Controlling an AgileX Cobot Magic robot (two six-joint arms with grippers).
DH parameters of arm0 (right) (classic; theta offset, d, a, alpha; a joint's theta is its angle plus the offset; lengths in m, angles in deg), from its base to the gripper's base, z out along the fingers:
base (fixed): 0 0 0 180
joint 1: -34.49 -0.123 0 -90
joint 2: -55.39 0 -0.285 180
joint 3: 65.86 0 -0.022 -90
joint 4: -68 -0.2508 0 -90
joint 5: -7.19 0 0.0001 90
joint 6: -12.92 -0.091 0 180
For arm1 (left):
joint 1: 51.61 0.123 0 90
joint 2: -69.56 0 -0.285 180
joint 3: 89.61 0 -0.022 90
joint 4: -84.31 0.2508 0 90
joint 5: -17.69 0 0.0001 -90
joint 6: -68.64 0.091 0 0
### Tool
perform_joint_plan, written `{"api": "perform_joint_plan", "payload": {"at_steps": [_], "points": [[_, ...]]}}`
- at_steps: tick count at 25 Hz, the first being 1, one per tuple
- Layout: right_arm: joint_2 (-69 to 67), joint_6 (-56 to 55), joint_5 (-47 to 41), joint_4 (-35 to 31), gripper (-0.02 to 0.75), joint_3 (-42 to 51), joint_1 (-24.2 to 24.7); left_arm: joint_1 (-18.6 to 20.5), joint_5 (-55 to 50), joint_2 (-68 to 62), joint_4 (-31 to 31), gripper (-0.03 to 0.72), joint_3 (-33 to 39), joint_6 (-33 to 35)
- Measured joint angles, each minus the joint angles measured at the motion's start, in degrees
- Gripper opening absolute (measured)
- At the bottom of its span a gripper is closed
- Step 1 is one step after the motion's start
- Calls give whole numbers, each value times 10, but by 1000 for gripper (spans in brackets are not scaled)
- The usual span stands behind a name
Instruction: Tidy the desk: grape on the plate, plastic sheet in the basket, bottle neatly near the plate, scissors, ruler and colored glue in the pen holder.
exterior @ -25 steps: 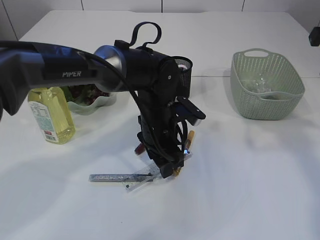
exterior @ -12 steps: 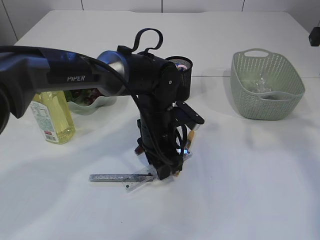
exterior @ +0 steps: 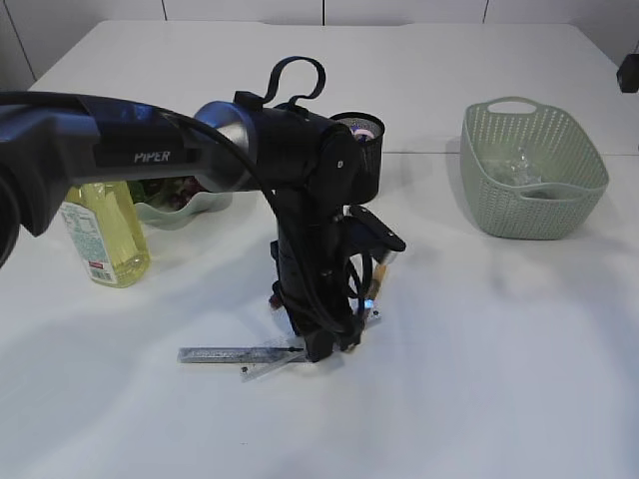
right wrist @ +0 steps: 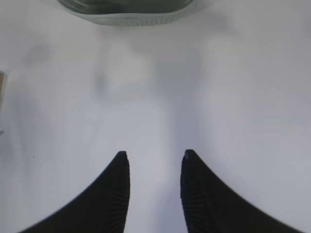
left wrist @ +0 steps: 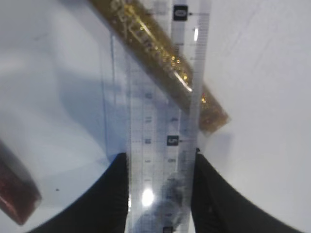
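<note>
At centre frame, left gripper [left wrist: 160,167] fingers touch both edges of the clear ruler [left wrist: 163,111] marked "0" and "5", while the right gripper [right wrist: 153,167] hangs half-open, empty, over bare table [right wrist: 233,97].

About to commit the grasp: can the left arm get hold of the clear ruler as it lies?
Probably yes. The left pincer already straddles the ruler, a finger against each long edge. The gold glitter glue lies under it farther up, clear of the fingers.

One ruler [left wrist: 160,145], three glue tubes [left wrist: 160,53], one bottle [exterior: 103,230], one basket [exterior: 534,215], one pen holder [exterior: 365,150]
</note>
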Motion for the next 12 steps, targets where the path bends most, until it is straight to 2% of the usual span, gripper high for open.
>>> {"api": "perform_joint_plan", "payload": {"at_steps": [8, 12], "points": [[0, 0, 0, 0, 296, 0, 0, 0, -28, 23, 0, 267, -4, -18], [0, 0, 0, 0, 296, 0, 0, 0, -45, 30, 0, 267, -28, -60]]}}
